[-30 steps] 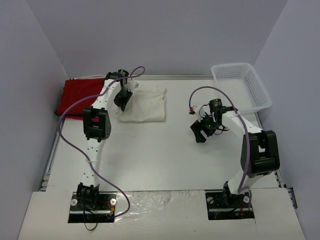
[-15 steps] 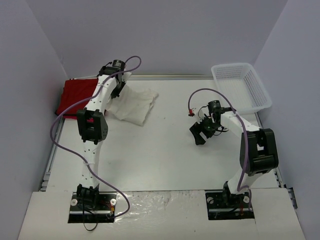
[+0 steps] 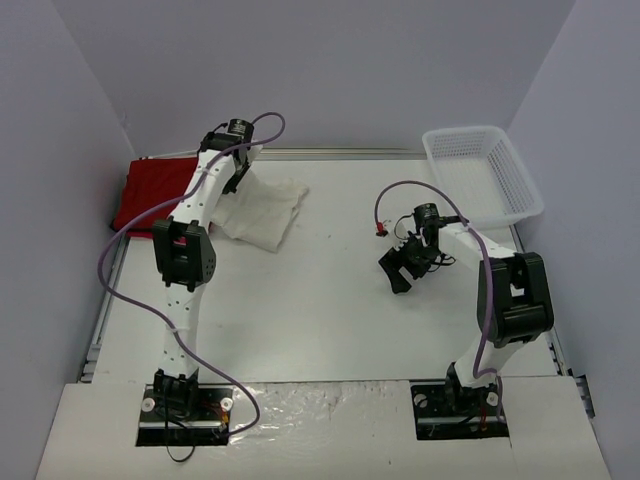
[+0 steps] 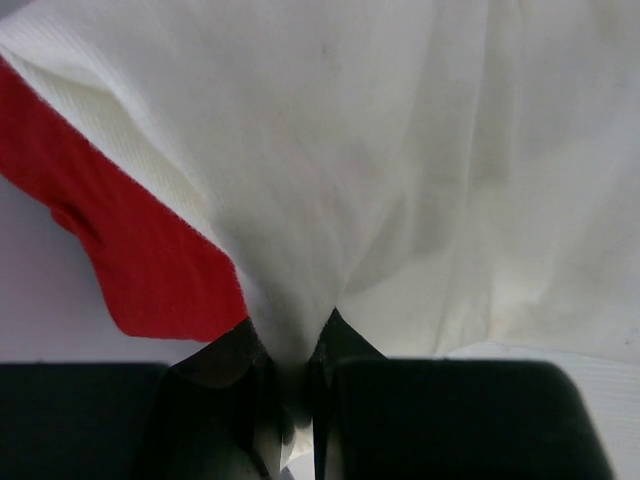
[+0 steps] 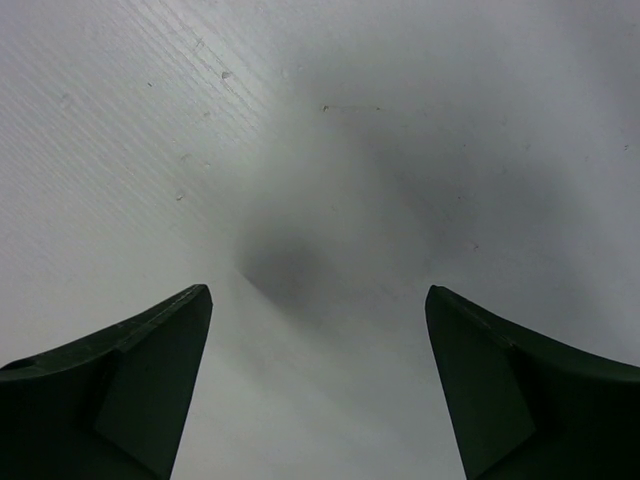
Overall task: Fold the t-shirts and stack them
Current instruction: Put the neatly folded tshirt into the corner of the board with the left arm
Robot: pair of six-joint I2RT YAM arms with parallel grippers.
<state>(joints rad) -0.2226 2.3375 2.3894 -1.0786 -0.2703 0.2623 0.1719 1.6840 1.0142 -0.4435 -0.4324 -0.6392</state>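
Almost done I think: my left end effector (image 4: 292, 375) is pinched tight on the folded cream t-shirt (image 3: 268, 212) just beside the red stack (image 3: 150, 190), not on it yet, and my right end effector (image 5: 318, 385) is wide open, empty.

Cream-white t-shirt (image 3: 262, 210), red t-shirts (image 3: 155, 190), white mesh basket (image 3: 483, 170)

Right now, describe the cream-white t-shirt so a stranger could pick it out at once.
Look to the table's far-left corner, where the red t-shirts lie. Just right of them is the cream-white t-shirt, one edge pinched and held up by the left end effector. It is the only pale cloth there.
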